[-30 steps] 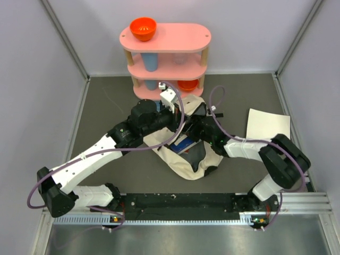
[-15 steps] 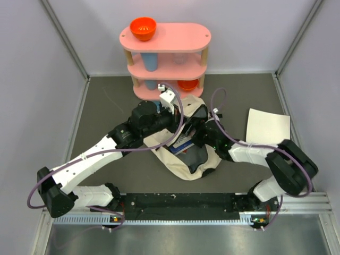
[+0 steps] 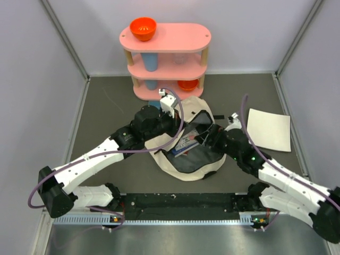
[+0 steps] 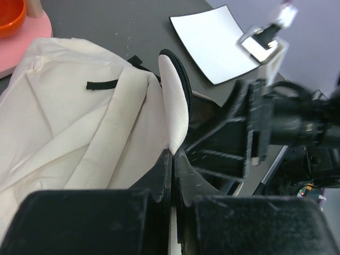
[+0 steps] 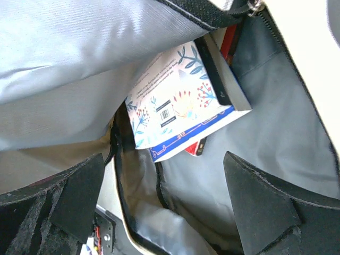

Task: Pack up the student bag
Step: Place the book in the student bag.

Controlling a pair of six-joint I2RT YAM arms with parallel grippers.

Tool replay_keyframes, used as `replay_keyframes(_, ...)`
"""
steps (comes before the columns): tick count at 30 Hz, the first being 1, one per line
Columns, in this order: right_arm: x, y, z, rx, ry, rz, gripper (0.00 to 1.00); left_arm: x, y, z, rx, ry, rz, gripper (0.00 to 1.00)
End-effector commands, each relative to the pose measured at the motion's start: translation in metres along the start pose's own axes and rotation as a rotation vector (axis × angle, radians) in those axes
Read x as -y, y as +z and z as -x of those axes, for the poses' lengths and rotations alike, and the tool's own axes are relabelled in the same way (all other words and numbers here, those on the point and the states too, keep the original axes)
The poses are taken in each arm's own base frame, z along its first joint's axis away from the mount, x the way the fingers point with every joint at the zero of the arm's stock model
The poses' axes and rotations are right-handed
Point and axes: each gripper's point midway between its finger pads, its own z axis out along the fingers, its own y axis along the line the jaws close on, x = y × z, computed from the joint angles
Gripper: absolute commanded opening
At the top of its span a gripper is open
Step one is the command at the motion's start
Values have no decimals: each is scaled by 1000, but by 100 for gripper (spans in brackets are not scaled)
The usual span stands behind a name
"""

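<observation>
1. Well, the student bag [image 3: 178, 166] lies slumped on the grey table, right under both sets of fingers, its mouth gaping upward.
2. The left gripper [image 4: 173, 159] is pinched tight on the bag's padded opening rim [image 4: 175, 106]. The rim stands straight up out of the closed fingertips, with cream canvas spilling off to their left.
3. The right gripper [image 5: 163, 159] is spread wide with nothing in it, looking down into the mouth. Between and just beyond its fingers sits a floral-covered book [image 5: 178, 106], resting on another volume against the grey lining [image 5: 276, 122].
4. I'd judge the bag very soft: the canvas folds and sags wherever nothing props it, so the mouth would likely collapse if that pinch let go. Empty cloth weighs little, but the books inside will drag on any lift.
5. The stiffened rim by the zipper looks the best hold, since it gives the fingers an edge to bite. Loose panel fabric would only bunch and slip.
6. Beyond the left fingers a flat white sheet [image 4: 215, 42] lies apart from the bag, and behind them stands a pink shelf [image 3: 166, 61] carrying an orange bowl [image 3: 143, 28].
</observation>
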Motion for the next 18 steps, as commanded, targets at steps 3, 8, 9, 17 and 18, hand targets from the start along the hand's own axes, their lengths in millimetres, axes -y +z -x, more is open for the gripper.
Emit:
replay_keyframes(3, 34, -38, 21, 128, -45, -130, 91, 8, 5, 7, 31, -27, -37, 0)
replay_keyframes(8, 41, -63, 44, 256, -39, -155, 91, 10, 14, -19, -60, -41, -68, 0)
replay_keyframes(9, 42, -67, 48, 276, -37, -164, 91, 11, 15, -24, -74, -40, -82, 0)
replay_keyframes(17, 57, -98, 89, 449, -77, -276, 91, 38, 18, -93, -363, -134, -231, 48)
replay_keyframes(18, 60, -102, 94, 468, -95, -301, 93, 43, 14, -92, -353, -125, -239, 58)
